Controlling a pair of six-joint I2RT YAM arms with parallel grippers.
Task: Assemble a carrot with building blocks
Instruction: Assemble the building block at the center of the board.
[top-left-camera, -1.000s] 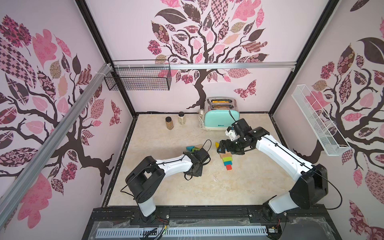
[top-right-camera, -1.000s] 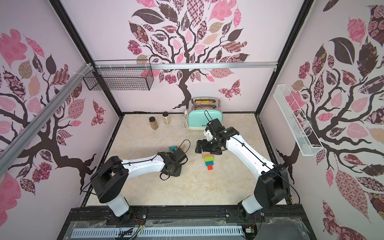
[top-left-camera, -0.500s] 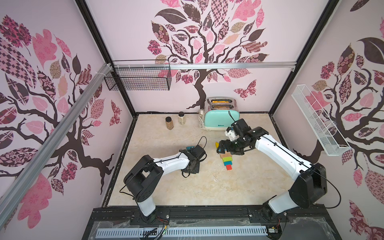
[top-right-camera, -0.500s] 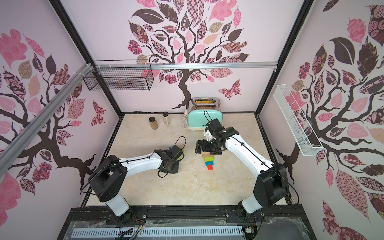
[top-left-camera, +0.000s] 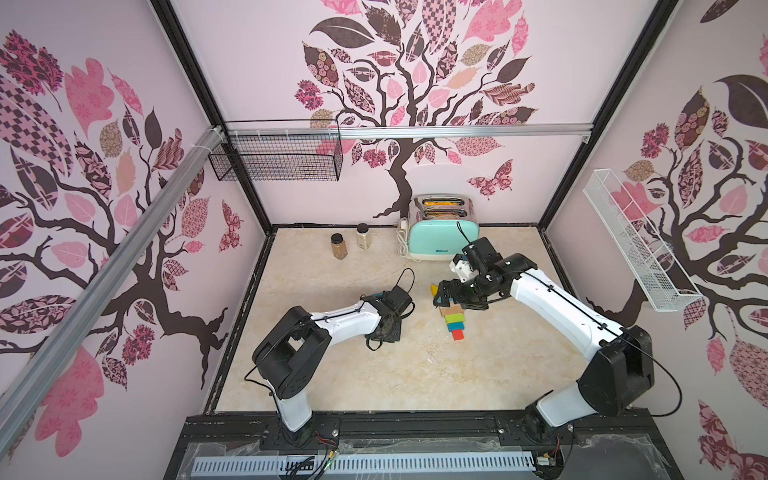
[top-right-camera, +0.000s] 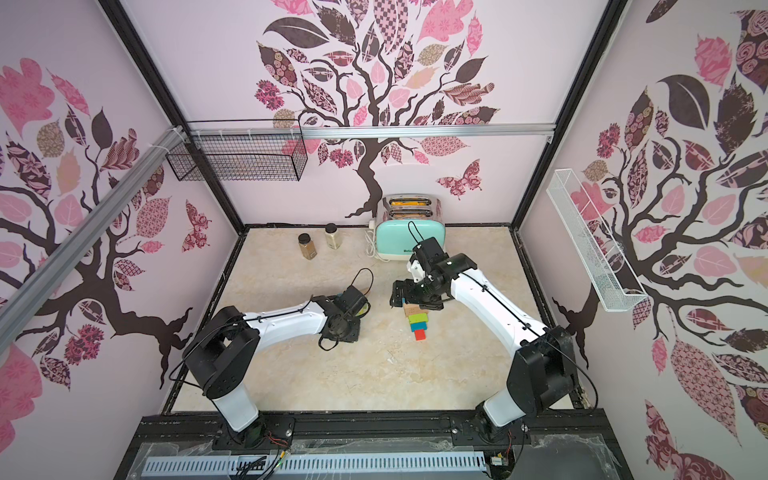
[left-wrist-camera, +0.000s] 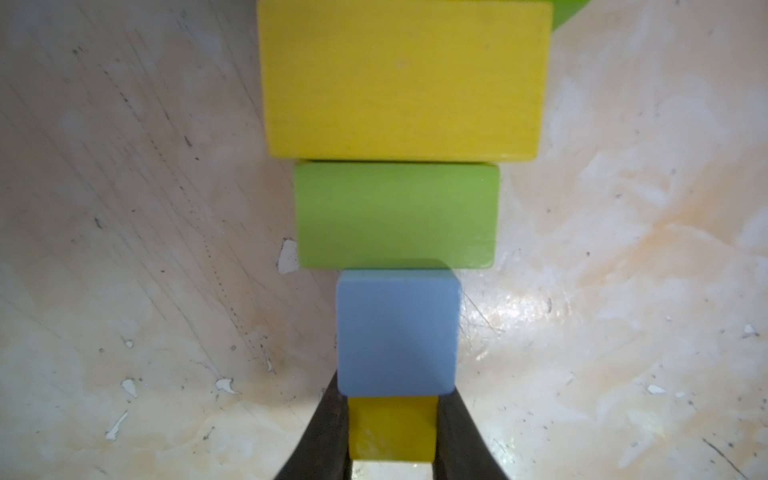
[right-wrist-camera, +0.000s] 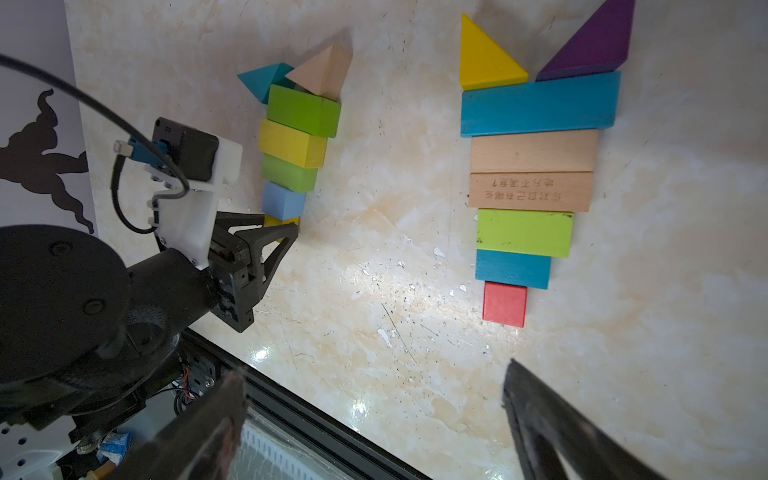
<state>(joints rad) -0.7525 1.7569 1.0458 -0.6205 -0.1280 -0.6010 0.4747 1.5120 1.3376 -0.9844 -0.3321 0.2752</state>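
The right wrist view shows two flat rows of building blocks. In the left row come a teal wedge, a tan wedge, a green bar, a yellow bar, a green block and a light blue cube. My left gripper is shut on a small yellow cube touching that blue cube. The right row runs from a yellow wedge and a purple wedge down to a red cube. My right gripper hangs open and empty above the table, over this row's wide end.
A mint toaster and two spice jars stand along the back wall. A black wire basket hangs at the back left and a white wire shelf on the right wall. A black rail borders the table's front.
My left arm has shifted a little towards the back, and it now covers most of the left row in the top views. The right arm has barely moved.
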